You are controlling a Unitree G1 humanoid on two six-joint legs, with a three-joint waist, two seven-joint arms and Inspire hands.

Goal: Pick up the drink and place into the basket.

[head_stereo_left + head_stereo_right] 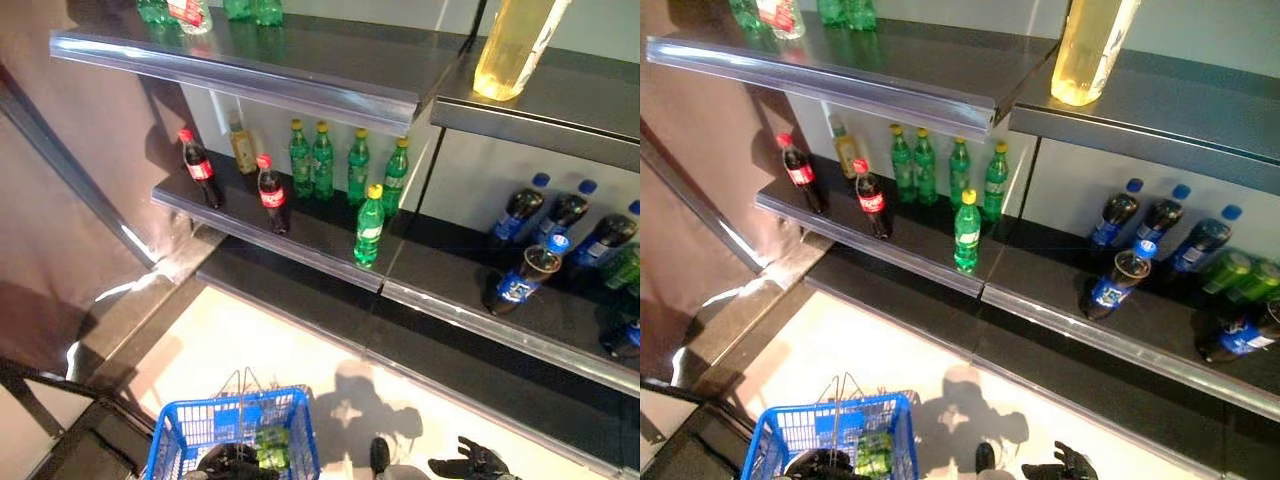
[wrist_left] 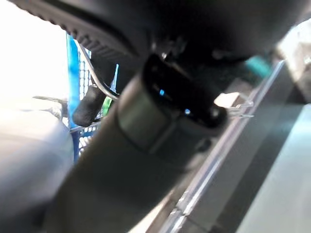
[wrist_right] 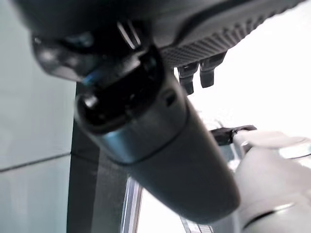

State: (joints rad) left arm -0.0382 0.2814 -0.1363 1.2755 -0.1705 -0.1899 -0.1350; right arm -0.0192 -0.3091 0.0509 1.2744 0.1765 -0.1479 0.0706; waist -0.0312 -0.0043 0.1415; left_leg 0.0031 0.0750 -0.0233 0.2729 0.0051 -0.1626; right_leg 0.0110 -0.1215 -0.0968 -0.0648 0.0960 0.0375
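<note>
Items you have ahead of the right hand point(image 1: 475, 462):
- Middle shelf point(image 1: 300, 245), dark, above and beyond the hand.
- Two cola bottles point(image 1: 200, 168), red caps, upright on that shelf, far to the hand's left.
- Amber bottle point(image 1: 241, 143), between and behind them.
- Blue-capped dark bottles point(image 1: 520, 213), straight beyond the hand; one point(image 1: 525, 277) stands at the front.
- Large yellow bottle point(image 1: 512, 45), on the top shelf point(image 1: 560, 105), highest above the hand.
- Pale floor point(image 1: 240, 340), just left of the hand.
</note>
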